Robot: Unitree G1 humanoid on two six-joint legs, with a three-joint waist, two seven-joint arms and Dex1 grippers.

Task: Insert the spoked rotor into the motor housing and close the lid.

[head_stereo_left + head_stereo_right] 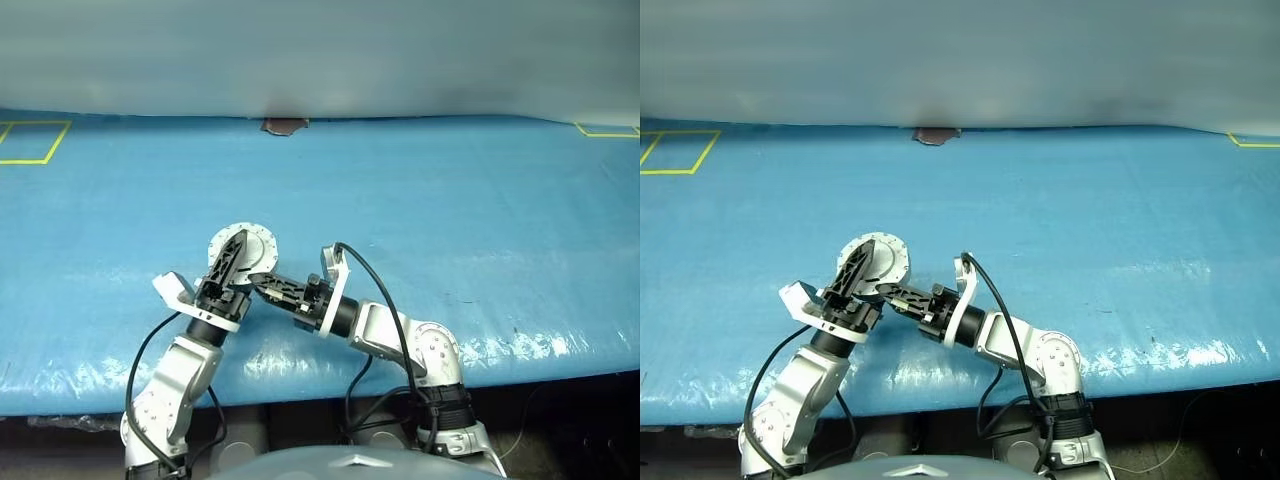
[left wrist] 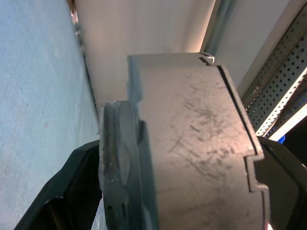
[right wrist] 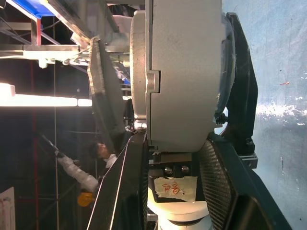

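Right end effector clamped, left (image 1: 232, 250) one still closing, on closed silver motor housing (image 1: 255, 245); notched lid (image 2: 192, 143) scratched.

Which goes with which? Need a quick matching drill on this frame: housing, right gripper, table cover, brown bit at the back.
Things:
1. motor housing
2. right gripper
3. table cover
4. small brown thing

States or places:
a. blue, wrinkled
b. middle of the table's far edge
c. silver, round
d. shut on the housing, reaching in from the right

Pairs: 1-c, 2-d, 3-a, 4-b
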